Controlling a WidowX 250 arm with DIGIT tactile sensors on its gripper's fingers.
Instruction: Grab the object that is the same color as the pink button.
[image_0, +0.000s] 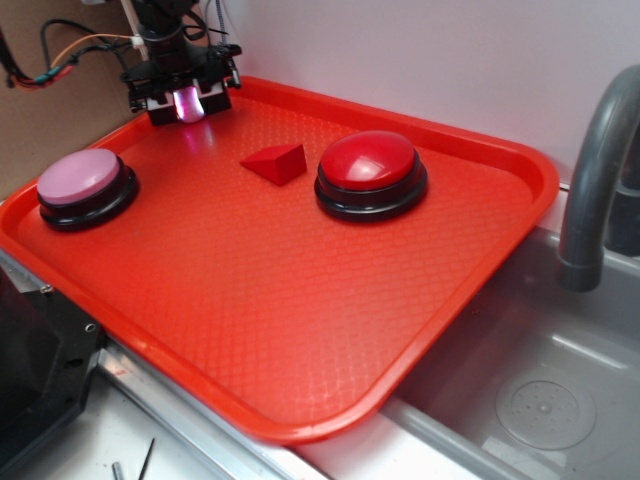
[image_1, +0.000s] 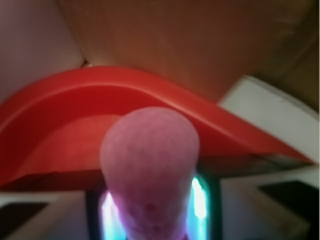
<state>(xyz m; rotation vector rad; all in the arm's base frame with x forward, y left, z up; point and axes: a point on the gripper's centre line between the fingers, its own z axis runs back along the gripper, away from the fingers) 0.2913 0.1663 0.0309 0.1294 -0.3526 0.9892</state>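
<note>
A small pink dimpled ball fills the wrist view, squeezed between the two glowing pads of my gripper. From outside, the gripper is at the tray's far left corner, shut on the pink ball, low over the tray. The pink button, pale pink dome on a black base, sits at the tray's left edge, in front of the gripper and apart from it.
The red tray also holds a red wedge block and a red-topped button to the right of the gripper. A grey faucet and a sink lie at the right. Cardboard stands behind the tray.
</note>
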